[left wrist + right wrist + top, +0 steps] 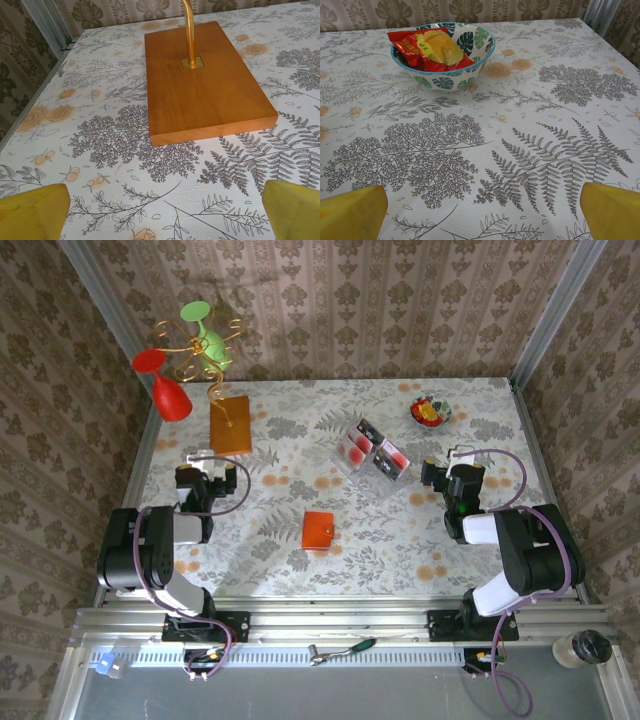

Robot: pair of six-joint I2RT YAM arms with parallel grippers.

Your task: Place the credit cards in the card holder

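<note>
The credit cards (372, 453), red and black faced, lie bunched together near the middle of the table, tilted, in what looks like a clear case. The card holder (318, 530), a small flat orange wallet, lies shut on the cloth nearer the arms, a little left of the cards. My left gripper (200, 457) rests low at the left, facing the wooden block, and is open, with its yellow fingertips (32, 214) wide apart over bare cloth. Far right, my right gripper (460, 455) is open too, with fingertips (611, 211) apart and nothing between them.
An orange-brown wooden block (205, 85) with a gold wire (189, 30) lies just ahead of the left gripper; the wire carries red and green glasses (175, 390). A leaf-patterned bowl (445, 80) of snack packets stands ahead of the right gripper. Walls enclose the table.
</note>
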